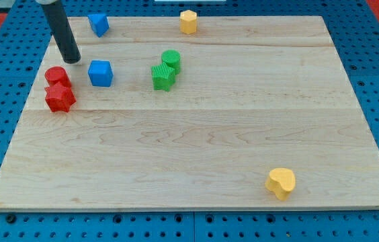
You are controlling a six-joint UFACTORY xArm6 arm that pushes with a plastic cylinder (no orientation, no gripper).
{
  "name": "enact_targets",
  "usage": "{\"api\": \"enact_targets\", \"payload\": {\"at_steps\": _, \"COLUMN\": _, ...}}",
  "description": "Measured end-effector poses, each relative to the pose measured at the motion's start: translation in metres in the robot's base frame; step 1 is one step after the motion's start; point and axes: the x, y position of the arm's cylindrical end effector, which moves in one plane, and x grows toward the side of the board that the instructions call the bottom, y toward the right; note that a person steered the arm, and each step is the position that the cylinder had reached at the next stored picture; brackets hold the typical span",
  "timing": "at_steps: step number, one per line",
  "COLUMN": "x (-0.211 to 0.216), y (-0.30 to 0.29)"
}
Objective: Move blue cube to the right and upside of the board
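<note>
Far left of the blue cube [100, 72]: red cylinder [57, 76] and red star-shaped block [60, 98], touching, the star just below the cylinder; both near the tabletop's [196, 168] left edge.

Up and left of the blue cube: my tip [72, 60], resting on the wood, near the cube but apart from it; no hand on this rod, so nothing spread, pressed or pinching, just a bare dark end. Key relation, then: cube lying right of the tip and a little toward the view's bottom; a straight push from here judged to send the cube right and downward, not right and up; likely need to come round to the cube's lower-left side first, between it and the red pair, without nudging them.

Above the blue cube, near the top edge: a second blue block [98, 24], angular, exact shape unclear; not the nearer one to the tip, yet worth not confusing.

Right of the blue cube: green star-like block [163, 76] and green cylinder [171, 60], touching, standing close to a rightward path; risk of collision if driven straight across.

Further right, at the top edge: yellow hexagonal block [188, 21].

Far right and well below the cube: yellow heart-shaped block [281, 183], near the bottom edge.

Surface: pale, smooth planks, level; upper right corner open; blue perforated base around the board.
</note>
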Motion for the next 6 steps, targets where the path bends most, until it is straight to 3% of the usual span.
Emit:
{"api": "enact_targets", "payload": {"at_steps": 1, "x": 0.009, "y": 0.051}}
{"api": "enact_targets", "payload": {"at_steps": 2, "x": 0.041, "y": 0.056}}
{"api": "enact_targets", "payload": {"at_steps": 3, "x": 0.047, "y": 0.110}}
{"api": "enact_targets", "payload": {"at_steps": 5, "x": 0.140, "y": 0.103}}
{"api": "enact_targets", "payload": {"at_steps": 6, "x": 0.154, "y": 0.157}}
